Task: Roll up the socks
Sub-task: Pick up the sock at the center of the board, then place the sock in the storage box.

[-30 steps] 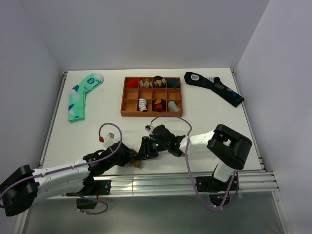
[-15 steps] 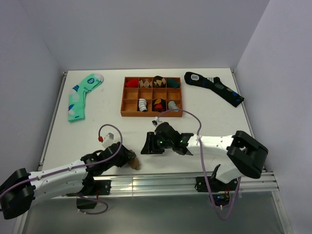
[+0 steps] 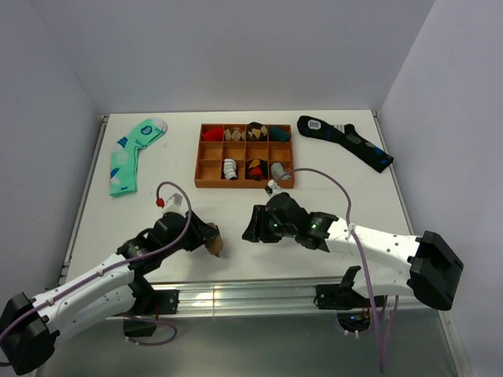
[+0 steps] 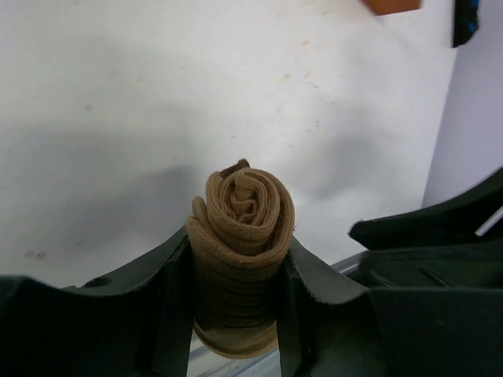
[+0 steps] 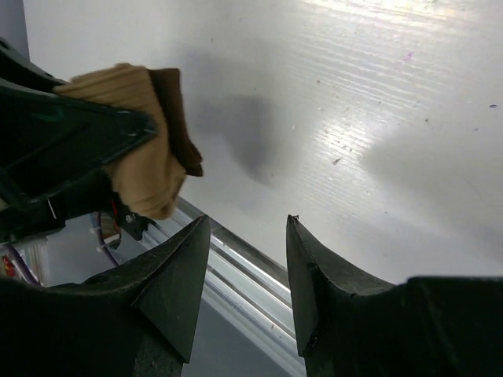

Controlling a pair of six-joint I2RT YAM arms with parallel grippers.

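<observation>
A white table (image 3: pixel 377 204) is standing boxed in by plain pale walls: a back wall (image 3: pixel 236 55), a left wall (image 3: pixel 39 126) and a right wall (image 3: pixel 460 118) are rising from its edges. Soft, even light is falling across it, and a glossy patch is shining on the tabletop in the right wrist view. A metal rail (image 3: pixel 251 297) is running along the near edge, with a dull grey surface (image 3: pixel 236 345) showing below.

tan-brown socks (image 4: pixel 240 228) rolled into a tight spiral, clamped in the left claw (image 4: pixel 238 271).
</observation>
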